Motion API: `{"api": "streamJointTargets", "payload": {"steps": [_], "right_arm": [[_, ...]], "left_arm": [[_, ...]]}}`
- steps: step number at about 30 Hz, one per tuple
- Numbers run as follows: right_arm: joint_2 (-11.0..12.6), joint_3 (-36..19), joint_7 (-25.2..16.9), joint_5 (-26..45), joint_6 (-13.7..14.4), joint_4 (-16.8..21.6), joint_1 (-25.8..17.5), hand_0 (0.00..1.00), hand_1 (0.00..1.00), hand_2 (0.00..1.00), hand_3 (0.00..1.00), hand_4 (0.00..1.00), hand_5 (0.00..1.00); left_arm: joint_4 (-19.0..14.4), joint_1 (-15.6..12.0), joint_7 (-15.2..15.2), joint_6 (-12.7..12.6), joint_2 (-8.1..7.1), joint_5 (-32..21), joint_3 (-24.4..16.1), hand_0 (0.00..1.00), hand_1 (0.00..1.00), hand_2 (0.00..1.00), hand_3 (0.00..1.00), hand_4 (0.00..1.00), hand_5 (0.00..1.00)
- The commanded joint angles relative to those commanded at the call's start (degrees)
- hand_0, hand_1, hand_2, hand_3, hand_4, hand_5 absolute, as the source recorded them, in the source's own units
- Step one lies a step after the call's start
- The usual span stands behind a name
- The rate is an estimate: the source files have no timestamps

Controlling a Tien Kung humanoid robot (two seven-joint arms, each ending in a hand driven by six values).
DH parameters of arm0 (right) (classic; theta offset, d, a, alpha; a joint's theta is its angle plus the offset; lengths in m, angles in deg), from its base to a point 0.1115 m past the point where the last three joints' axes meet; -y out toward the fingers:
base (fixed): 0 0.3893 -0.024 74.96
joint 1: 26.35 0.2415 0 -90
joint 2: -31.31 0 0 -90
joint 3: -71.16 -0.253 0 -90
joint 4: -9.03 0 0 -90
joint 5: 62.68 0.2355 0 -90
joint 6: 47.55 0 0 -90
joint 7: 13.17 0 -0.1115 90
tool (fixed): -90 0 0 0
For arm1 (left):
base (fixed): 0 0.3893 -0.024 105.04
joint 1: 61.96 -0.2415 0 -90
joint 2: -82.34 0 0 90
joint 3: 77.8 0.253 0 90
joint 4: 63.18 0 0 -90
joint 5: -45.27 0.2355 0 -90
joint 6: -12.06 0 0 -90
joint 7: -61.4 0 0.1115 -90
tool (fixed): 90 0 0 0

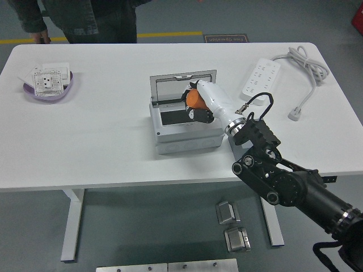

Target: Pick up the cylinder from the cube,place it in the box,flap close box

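My right hand [195, 105] is shut on the orange cylinder [196, 98] and holds it over the open grey box [184, 130], above its dark opening. The box lid [182, 86] stands raised at the back. My right arm [266, 164] crosses in front of the spot where the grey cube stood, so the cube is hidden. My left arm is out of view.
A purple bowl [29, 92] with white socket plates sits at the far left. A white power strip [260, 75] with its cable [306, 68] lies at the back right. A person [85, 20] stands at the table's far left side.
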Motion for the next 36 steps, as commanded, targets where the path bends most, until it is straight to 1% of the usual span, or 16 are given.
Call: {"api": "streamJointTargets", "payload": {"steps": [7, 13, 17, 20, 27, 28, 33, 34, 36], "right_arm": [[-1.52, 5.86, 0.13, 1.23, -2.34, -7.60, 5.45, 0.125, 0.186, 0.306, 0.217, 0.002, 0.002], [-3.21, 8.93, -0.13, 1.88, -3.25, -11.98, 7.90, 0.127, 0.187, 0.305, 0.216, 0.002, 0.002], [-3.79, 9.59, -0.72, 1.99, -3.34, -13.51, 8.58, 0.116, 0.190, 0.305, 0.218, 0.002, 0.002], [-3.99, 9.52, -1.21, 1.37, -4.14, -14.37, 8.99, 0.116, 0.190, 0.305, 0.218, 0.002, 0.002], [-4.03, 9.39, -1.54, -1.22, -5.60, -14.71, 9.57, 0.116, 0.199, 0.307, 0.221, 0.002, 0.002], [-4.03, 9.46, -1.47, -1.62, -5.70, -14.66, 9.61, 0.373, 0.467, 0.557, 0.593, 0.195, 0.002], [-4.03, 10.20, -1.27, -2.84, -6.11, -14.56, 9.76, 0.373, 0.467, 0.557, 0.593, 0.195, 0.002], [-4.03, 10.32, -1.24, -3.02, -6.15, -14.52, 9.80, 0.642, 0.665, 0.741, 0.882, 0.754, 0.061], [-4.03, 10.47, -1.26, -3.15, -6.19, -14.44, 9.88, 0.642, 0.665, 0.741, 0.882, 0.754, 0.061]], "left_arm": [[0.00, 0.27, -0.04, 0.06, -0.30, 0.50, -0.17, 0.666, 0.656, 0.569, 0.597, 0.520, 0.044], [0.00, 0.49, -0.02, 0.08, -0.45, 1.00, -0.30, 0.666, 0.656, 0.569, 0.597, 0.521, 0.046], [0.00, 0.59, -0.06, 0.13, -0.50, 1.18, -0.30, 0.664, 0.656, 0.569, 0.597, 0.520, 0.048], [0.00, 0.69, -0.12, 0.16, -0.50, 1.47, -0.42, 0.664, 0.656, 0.569, 0.597, 0.520, 0.048], [0.00, 1.00, -0.13, 0.11, -0.45, 0.62, 0.74, 0.665, 0.657, 0.569, 0.597, 0.518, 0.048], [0.00, 1.02, -0.13, 0.10, -0.45, 0.57, 0.83, 0.664, 0.657, 0.570, 0.596, 0.518, 0.049], [0.00, 1.04, -0.12, 0.03, -0.49, 0.55, 0.99, 0.664, 0.657, 0.570, 0.596, 0.518, 0.049], [0.00, 1.06, -0.13, 0.03, -0.50, 0.58, 1.00, 0.664, 0.657, 0.569, 0.595, 0.517, 0.049], [0.00, 1.10, -0.12, 0.01, -0.49, 0.59, 1.06, 0.664, 0.657, 0.569, 0.595, 0.517, 0.049]]}}
